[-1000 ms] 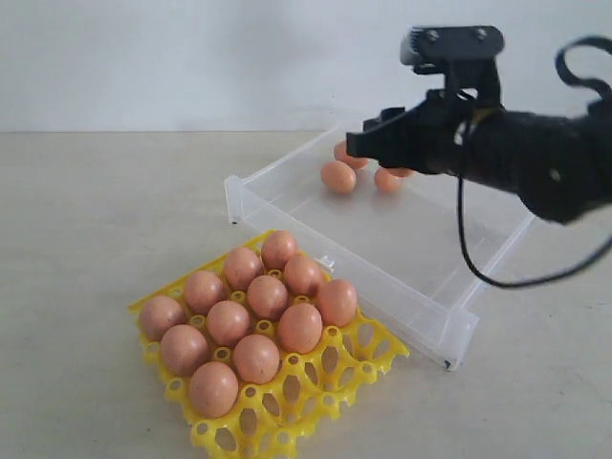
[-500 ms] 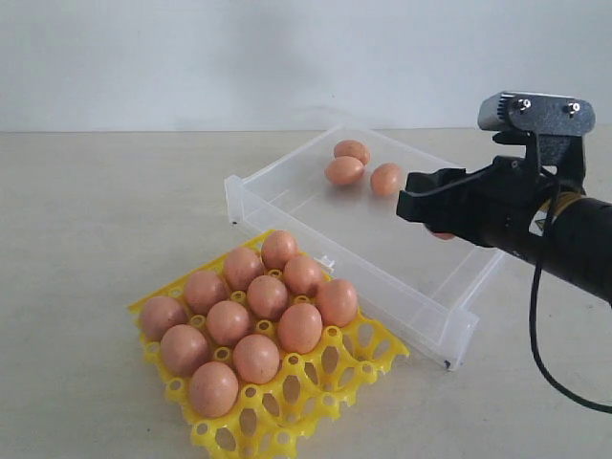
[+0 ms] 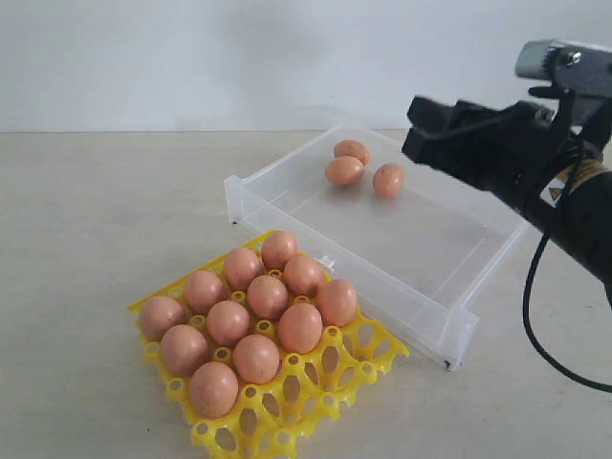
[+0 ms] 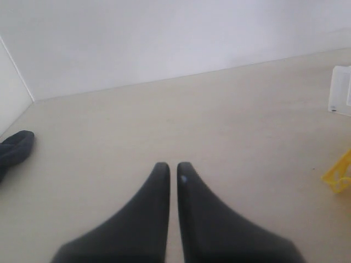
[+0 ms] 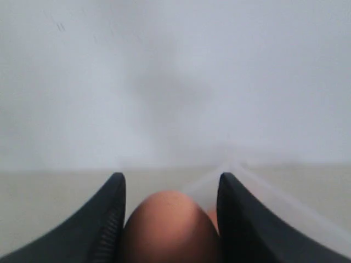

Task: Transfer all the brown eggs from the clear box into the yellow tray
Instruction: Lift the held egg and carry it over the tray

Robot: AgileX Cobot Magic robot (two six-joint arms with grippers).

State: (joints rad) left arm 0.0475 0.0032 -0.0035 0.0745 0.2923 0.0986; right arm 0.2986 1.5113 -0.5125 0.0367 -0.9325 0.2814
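Brown eggs [image 3: 268, 296] fill most cups of the yellow tray [image 3: 368, 356]. Three leftover eggs [image 3: 343, 170] sit clustered at the far end of the clear box [image 3: 421, 287]. The right gripper [image 3: 421, 129] hangs above the box's far right side, pinching a held egg [image 5: 171, 227] between its fingers (this egg shows only in the right wrist view). The step in hand appears to be the carry. The next move calls for a swing to an empty cup on the tray's near right edge, a slow descent and a gentle release. The shells are smooth, matte ovals, the tray is an openwork plastic grid with pegs, and the box is transparent, low-walled and flanged. The left gripper [image 4: 169, 167] hangs over the table [image 4: 109, 137], its fingers pressed together on nothing.
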